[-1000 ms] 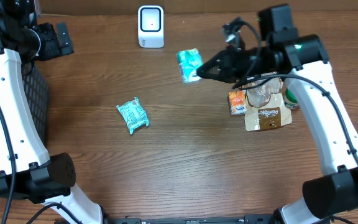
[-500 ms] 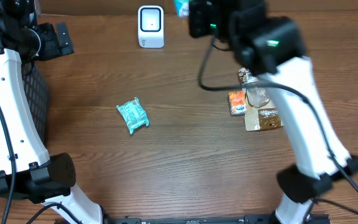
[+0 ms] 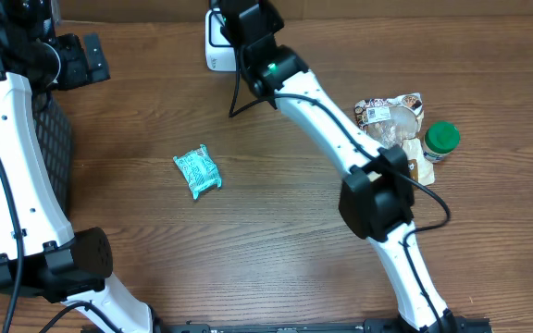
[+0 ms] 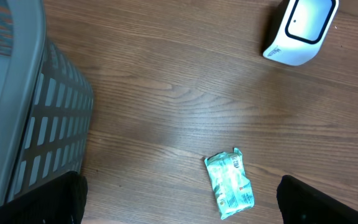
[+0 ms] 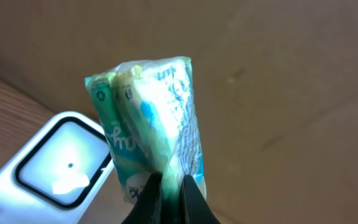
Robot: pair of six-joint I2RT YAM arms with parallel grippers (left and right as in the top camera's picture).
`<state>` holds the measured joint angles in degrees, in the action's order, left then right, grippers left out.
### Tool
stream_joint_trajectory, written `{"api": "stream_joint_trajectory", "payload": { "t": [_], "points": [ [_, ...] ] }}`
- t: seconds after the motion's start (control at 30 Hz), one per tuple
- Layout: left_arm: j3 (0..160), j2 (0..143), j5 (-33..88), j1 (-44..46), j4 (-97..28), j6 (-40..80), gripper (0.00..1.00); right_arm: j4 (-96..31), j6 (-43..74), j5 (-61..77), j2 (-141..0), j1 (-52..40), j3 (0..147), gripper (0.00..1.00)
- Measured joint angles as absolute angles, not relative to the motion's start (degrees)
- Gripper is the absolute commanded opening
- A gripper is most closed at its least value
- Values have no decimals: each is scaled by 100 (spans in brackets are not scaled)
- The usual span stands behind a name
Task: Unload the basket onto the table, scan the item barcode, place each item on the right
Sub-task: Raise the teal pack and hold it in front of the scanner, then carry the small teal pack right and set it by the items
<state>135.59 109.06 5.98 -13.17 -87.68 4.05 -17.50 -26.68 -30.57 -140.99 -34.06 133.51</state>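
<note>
The right claw (image 5: 166, 199), pinching the teal packet (image 5: 157, 124), has swung from 2 o'clock to just beside the scanner (image 5: 48, 165) at 12 o'clock, so scanning looks imminent; the left claw (image 3: 89, 58) hangs spread at 10 o'clock.

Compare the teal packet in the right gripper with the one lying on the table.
The held packet stands upright, pinched at its lower end by the right gripper; the table packet lies flat, untouched. The held packet is up beside the white scanner; the table packet sits well away from it. Both are teal wrappers with white print.
</note>
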Motion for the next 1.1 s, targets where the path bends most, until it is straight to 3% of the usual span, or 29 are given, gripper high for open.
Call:
{"api": "stream_joint_trajectory", "payload": {
  "t": [0.2, 0.47, 1.1],
  "points": [
    [13559, 10906, 598, -1317, -8768, 405, 99, -711, -3546, -3151, -14700, -3461, 13347, 4],
    [13559, 10906, 598, -1317, -8770, 405, 100, -582, -4355, -3089, -15063, -3489, 13268, 4],
    [13559, 10906, 598, -1317, -8768, 405, 99, -696, -4624, -2832, -15063, -3492, 13262, 4]
  ]
}}
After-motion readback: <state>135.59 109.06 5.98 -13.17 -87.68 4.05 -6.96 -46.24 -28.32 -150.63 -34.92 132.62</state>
